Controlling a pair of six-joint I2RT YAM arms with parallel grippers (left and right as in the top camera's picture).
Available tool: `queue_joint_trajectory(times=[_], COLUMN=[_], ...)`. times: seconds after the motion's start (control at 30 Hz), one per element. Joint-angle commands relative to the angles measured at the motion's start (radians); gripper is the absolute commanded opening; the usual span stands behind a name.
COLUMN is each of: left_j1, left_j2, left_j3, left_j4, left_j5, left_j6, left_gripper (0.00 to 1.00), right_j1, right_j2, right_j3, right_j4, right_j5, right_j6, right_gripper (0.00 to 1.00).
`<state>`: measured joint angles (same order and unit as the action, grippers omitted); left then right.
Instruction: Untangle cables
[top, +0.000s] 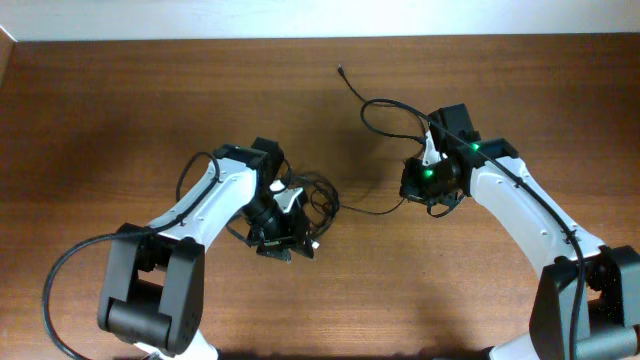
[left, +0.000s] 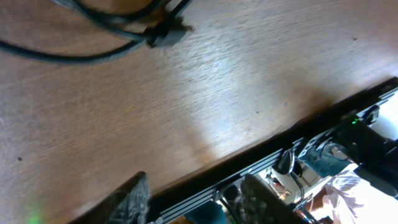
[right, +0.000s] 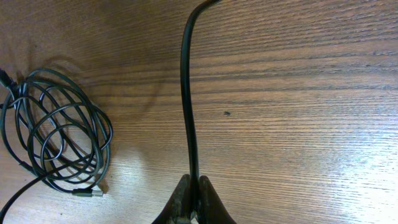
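One cable (right: 186, 93) inside right claw (right: 194, 183)

The table (right: 298, 93) is brown wood with fine visible grain and a soft satin sheen where light falls. The cables (right: 185, 93) wear smooth black plastic sheathing, faintly glossy. The arm shells (top: 215, 200) look like smooth white plastic.

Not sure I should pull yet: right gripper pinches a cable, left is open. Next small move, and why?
Probably bring the left gripper onto the coiled bundle and pin it before pulling. The right gripper is shut on one cable, and overhead a thin strand links it to the bundle. The left fingers stand open over bare wood, so the coil would likely just drag.
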<state>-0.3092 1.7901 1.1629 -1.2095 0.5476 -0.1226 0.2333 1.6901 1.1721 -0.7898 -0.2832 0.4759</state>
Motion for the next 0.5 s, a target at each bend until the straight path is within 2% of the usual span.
queue_joint_trajectory(times=[0.0,0.07,0.1,0.13,0.17,0.23,0.3,0.47], left_j1=[0.000,0.005,0.005,0.003,-0.005,-0.013,-0.013,-0.047], left_j2=[-0.006,-0.006,-0.006,-0.006,-0.004,0.002,0.029,0.119], left_j3=[0.027,0.094,0.113,0.115,0.107,0.084,0.082,0.082], left_j4=[0.000,0.016,0.058,0.144,0.211,0.342,0.420,0.447], left_j5=[-0.007,-0.009,-0.015,-0.018,-0.042,-0.147,-0.171,-0.167], left_j6=[0.016,0.006,-0.004,-0.047,-0.114,-0.290,-0.358,-0.404], left_gripper=[0.67,0.66,0.58,0.46,0.43,0.43,0.43,0.21], right_j1=[-0.005,-0.005,-0.005,-0.005,-0.005,-0.005,-0.005,-0.005], right_j2=[0.003,0.003,0.003,0.003,0.003,0.003,0.003,0.003], right_j3=[0.004,0.004,0.004,0.004,0.004,0.004,0.004,0.004], right_j4=[0.001,0.000,0.000,0.001,0.001,-0.002,-0.003,-0.002], right_j5=[-0.013,-0.013,-0.012,-0.012,-0.013,-0.012,-0.012,-0.011], right_j6=[-0.008,-0.008,-0.008,-0.008,-0.008,-0.008,-0.009,-0.016], right_gripper=[0.04,0.04,0.04,0.04,0.04,0.04,0.04,0.04])
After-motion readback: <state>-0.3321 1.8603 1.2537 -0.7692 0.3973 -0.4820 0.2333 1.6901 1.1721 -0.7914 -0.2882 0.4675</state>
